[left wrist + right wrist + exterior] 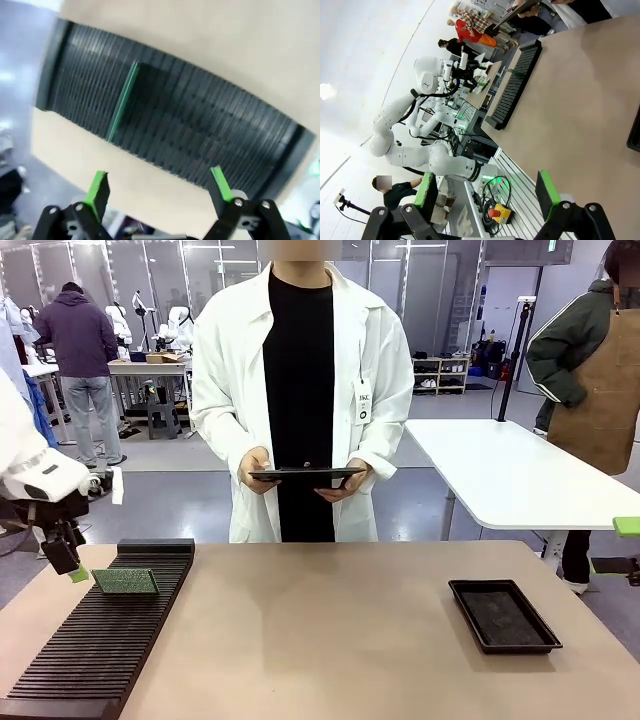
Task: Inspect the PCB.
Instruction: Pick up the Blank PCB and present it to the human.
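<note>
The PCB (125,580) is a small green board standing on edge in a slot near the far end of the black slotted rack (100,640). My left gripper (70,566) hangs just left of the rack, a short way from the board and not touching it. In the left wrist view the PCB (121,102) shows edge-on as a green strip in the rack (210,135), beyond my open left gripper (159,185), which holds nothing. My right gripper (620,546) is at the table's right edge. In its own view the right gripper (485,192) is open with nothing between its fingers.
A shallow black tray (503,615) lies on the right of the table. A person in a white coat stands at the far side holding a dark tablet (305,477) in both hands. The tan tabletop (320,640) between rack and tray is bare.
</note>
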Available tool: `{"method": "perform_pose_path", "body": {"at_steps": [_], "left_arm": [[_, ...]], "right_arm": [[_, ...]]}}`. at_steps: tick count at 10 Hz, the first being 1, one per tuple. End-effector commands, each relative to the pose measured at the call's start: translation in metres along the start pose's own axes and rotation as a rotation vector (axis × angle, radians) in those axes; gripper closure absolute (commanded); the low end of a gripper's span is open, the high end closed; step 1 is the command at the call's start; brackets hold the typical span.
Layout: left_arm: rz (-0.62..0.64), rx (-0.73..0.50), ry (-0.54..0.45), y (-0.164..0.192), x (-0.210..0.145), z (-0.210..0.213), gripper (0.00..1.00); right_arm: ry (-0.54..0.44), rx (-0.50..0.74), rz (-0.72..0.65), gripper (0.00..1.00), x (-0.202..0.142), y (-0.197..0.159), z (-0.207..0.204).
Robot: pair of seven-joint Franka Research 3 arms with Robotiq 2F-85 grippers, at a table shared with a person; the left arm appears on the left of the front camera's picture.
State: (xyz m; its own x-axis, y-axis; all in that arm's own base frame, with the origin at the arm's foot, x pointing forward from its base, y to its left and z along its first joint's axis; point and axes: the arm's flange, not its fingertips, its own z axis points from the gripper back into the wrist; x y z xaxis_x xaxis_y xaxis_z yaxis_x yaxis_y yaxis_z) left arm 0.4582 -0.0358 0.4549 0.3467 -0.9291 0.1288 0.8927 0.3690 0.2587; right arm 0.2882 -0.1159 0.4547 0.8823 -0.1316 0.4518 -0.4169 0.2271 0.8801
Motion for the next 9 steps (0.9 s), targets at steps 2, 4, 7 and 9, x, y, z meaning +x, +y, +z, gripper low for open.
{"method": "perform_pose_path", "body": {"at_steps": [2, 4, 7, 9], "left_arm": [[-0.105, 0.088, 0.003, -0.007, -0.004, -0.027, 0.00], [-0.065, 0.060, -0.002, -0.008, -0.002, -0.032, 0.00], [-0.085, 0.064, 0.005, -0.009, 0.003, -0.026, 0.00], [-0.082, 0.056, 0.002, -0.010, 0.002, -0.030, 0.00]], "right_arm": [[-0.011, 0.014, 0.020, 0.00, 0.003, 0.000, 0.000], [-0.011, 0.014, 0.020, 0.00, 0.003, 0.000, 0.000], [-0.011, 0.014, 0.020, 0.00, 0.003, 0.000, 0.000], [-0.011, 0.014, 0.020, 0.00, 0.003, 0.000, 0.000]]}}
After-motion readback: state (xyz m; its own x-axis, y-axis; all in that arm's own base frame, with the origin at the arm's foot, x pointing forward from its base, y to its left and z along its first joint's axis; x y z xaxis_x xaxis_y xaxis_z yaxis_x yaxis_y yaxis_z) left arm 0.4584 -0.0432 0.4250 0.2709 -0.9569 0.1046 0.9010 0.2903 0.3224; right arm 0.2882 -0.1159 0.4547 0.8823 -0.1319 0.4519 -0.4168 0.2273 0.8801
